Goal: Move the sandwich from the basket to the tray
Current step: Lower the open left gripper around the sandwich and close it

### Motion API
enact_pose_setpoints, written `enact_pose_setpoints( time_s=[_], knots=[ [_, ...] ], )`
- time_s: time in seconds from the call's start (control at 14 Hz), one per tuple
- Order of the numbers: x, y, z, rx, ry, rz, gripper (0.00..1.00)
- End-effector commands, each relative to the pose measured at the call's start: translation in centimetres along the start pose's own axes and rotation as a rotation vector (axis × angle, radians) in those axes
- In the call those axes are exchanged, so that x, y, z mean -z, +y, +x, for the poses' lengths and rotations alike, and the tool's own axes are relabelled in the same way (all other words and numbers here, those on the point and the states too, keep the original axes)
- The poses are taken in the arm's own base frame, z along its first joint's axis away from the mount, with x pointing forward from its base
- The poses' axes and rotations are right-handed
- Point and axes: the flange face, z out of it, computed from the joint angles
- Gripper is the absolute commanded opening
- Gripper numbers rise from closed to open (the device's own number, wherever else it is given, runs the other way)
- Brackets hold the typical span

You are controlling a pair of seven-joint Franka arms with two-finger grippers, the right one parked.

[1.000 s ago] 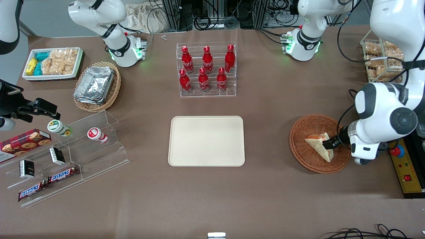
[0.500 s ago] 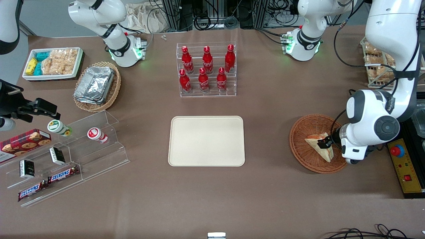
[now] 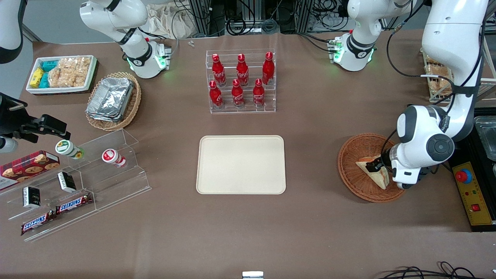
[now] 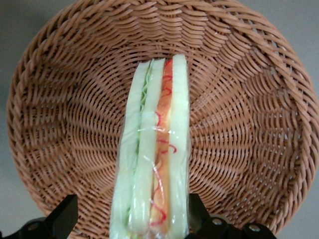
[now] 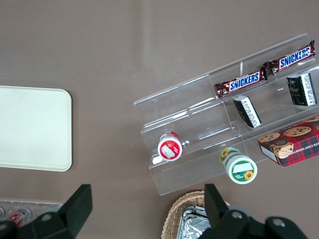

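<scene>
Where front view hides fingers, we see gripper (image 3: 375,167) low over basket (image 3: 354,180); wrist view shows fingers (image 4: 62,219) spread above wrapped sandwich (image 4: 154,159). Tray (image 3: 241,164) well apart.

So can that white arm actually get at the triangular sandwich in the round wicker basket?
Probably yes: the gripper is open above the sandwich, with nothing else in the round orange-brown wicker basket.

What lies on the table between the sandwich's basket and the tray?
Nothing: the front view shows only bare brown tabletop between the basket and the tray. The gripper is open above the sandwich.
</scene>
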Motion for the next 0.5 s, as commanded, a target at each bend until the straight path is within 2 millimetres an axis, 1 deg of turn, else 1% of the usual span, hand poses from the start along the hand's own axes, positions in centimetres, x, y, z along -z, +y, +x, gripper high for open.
enact_pose_setpoints(
  time_s=[0.0, 0.07, 0.21, 0.29, 0.36, 0.43],
  knots=[
    [-0.6, 0.5, 0.4, 0.045, 0.029, -0.01, 0.73],
    [-0.5, 0.9, 0.9, 0.065, 0.037, -0.02, 0.59],
    [-0.3, 1.6, 1.5, 0.098, 0.044, -0.032, 0.24],
    [-0.1, 2.7, 0.6, 0.08, 0.049, -0.03, 0.09],
    [-0.1, 3.4, 0.1, 0.068, 0.054, -0.027, 0.0],
    [0.1, 3.5, 0.1, 0.068, 0.056, -0.029, 0.0]
  ],
)
